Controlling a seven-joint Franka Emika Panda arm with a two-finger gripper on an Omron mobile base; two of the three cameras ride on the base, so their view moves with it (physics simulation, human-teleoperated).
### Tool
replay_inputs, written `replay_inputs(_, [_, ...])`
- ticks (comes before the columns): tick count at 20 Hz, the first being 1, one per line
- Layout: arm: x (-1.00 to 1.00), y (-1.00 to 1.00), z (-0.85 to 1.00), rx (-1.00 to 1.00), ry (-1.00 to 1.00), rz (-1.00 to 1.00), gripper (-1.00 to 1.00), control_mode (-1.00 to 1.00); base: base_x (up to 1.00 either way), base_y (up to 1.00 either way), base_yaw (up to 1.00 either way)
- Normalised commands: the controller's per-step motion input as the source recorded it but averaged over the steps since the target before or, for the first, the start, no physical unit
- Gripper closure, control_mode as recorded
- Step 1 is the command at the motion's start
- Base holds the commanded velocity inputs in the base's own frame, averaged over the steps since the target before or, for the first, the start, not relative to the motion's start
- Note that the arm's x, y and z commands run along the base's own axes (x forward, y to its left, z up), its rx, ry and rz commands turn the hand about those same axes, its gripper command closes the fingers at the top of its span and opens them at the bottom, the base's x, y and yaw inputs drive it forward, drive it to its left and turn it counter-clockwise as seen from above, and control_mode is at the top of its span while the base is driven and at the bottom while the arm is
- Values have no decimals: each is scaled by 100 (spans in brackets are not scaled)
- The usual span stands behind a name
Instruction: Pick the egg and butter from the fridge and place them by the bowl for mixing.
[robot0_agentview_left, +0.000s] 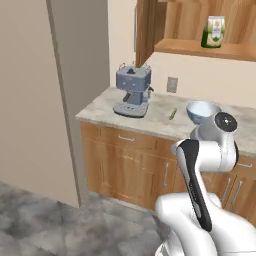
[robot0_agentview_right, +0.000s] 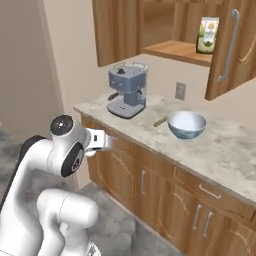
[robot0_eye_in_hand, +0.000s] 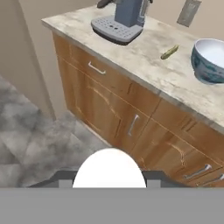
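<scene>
Grey fridge (robot0_agentview_left: 75, 100) side panel stands at L end of marble counter (robot0_agentview_right: 220, 150). Coffee machine (robot0_agentview_right: 127, 90) on counter near that end. Bowl (robot0_agentview_right: 186, 124) further R, butter (robot0_agentview_right: 160, 121) lying just beside it. Gripper (robot0_eye_in_hand: 109, 177) fingers closed on egg (robot0_eye_in_hand: 109, 168), apparently; tips mostly hidden.
</scene>
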Motion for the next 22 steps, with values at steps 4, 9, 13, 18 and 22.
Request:
replay_inputs(4, [0,0,0,0,0,0,100,100,97,49,-63])
replay_inputs(9, [0,0,0,0,0,0,100,100,100,43,-38])
replay_inputs(13, [0,0,0,0,0,0,100,100,61,-18,-4])
replay_inputs(18, [0,0,0,0,0,0,100,100,42,-11,-19])
replay_inputs(22, [0,0,0,0,0,0,100,100,57,0,-25])
